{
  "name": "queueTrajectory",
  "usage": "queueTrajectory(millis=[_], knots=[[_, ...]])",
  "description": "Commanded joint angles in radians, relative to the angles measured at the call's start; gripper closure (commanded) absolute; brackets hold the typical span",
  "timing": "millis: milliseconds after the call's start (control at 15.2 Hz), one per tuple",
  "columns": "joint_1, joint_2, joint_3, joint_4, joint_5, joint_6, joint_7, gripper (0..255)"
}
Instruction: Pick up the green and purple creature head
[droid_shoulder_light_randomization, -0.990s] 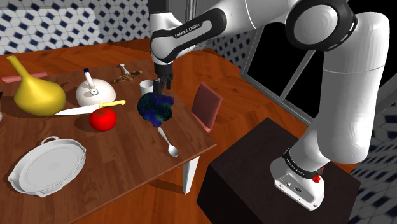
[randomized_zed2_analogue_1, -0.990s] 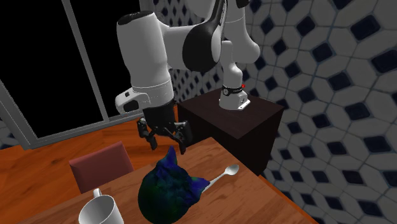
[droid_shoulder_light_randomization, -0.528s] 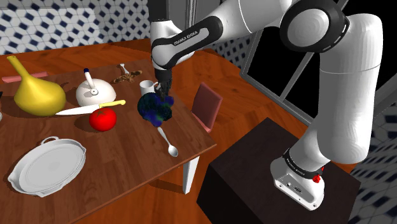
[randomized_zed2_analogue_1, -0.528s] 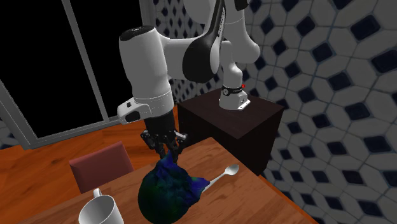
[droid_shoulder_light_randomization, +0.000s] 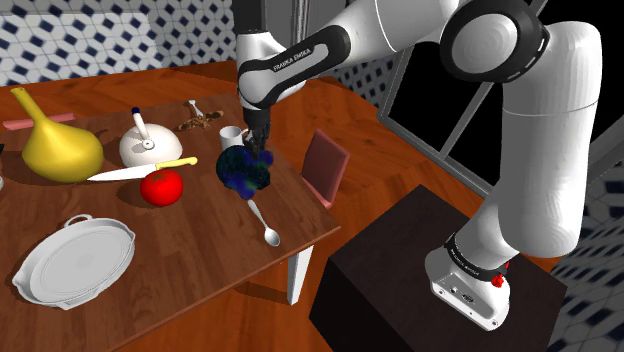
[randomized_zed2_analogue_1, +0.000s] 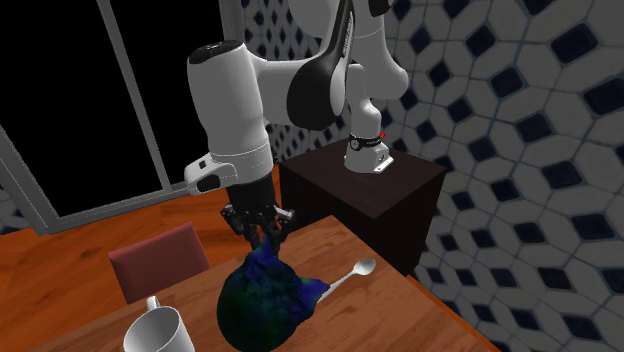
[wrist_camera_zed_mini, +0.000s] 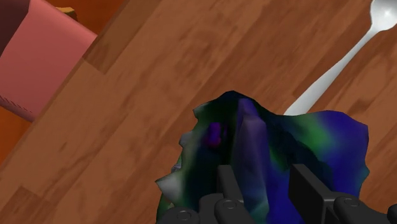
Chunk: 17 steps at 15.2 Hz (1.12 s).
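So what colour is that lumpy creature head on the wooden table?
The lumpy creature head is mottled dark blue, green and purple, clearest in the wrist view.

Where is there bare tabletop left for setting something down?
Bare wood lies between the white dish and the spoon, and beyond the kettle toward the far edge. It is crowded around the gourd, knife, tomato and creature head.

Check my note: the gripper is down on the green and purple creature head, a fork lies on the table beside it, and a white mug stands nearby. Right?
One slip: it is a spoon, not a fork; the wrist view shows its rounded bowl and plain handle. The gripper is down on the creature head, and the white mug stands nearby.
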Motion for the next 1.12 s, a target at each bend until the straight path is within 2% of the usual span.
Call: queueTrajectory(millis=[0,1056], knots=[[0.0,-0.007,0.001,0.002,0.001,-0.009,0.0,255],[-0.003,-0.092,0.004,0.07,0.006,-0.162,0.006,255]])
